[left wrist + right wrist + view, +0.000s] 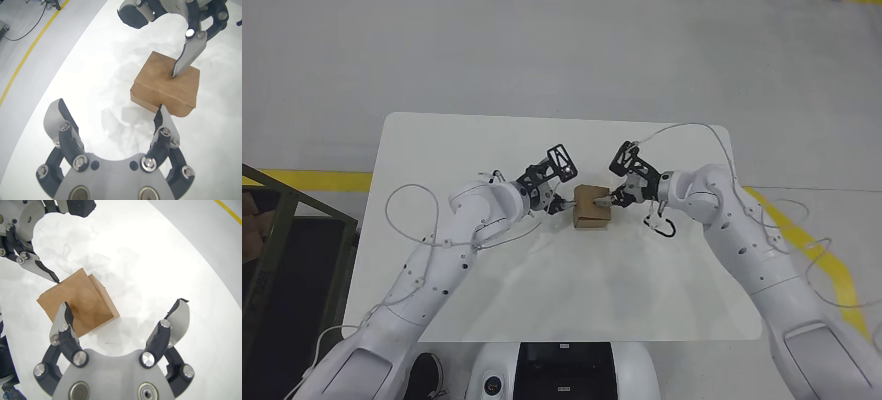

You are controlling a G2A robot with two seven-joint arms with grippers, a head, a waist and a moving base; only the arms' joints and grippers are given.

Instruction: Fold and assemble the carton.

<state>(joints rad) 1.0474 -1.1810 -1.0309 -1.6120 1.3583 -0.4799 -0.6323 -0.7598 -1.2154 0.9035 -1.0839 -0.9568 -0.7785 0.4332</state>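
Carton: a small brown cardboard carton (pixel 592 208) sat folded shut near the middle of the white table (pixel 572 290), right between the two arms.
Left claw: the left gripper (pixel 110 104) had its fingers spread wide apart and clamped nothing. One fingertip (pixel 159 113) met the side of the carton that faced that arm, and the other hung over bare table.
Right claw: the right gripper (pixel 123 302) was spread wide too, gripping nothing. One fingertip (pixel 68 311) rested on the carton's top face, while the other stood clear of it.
Flap: a tucked flap's edge showed along one side of the carton.
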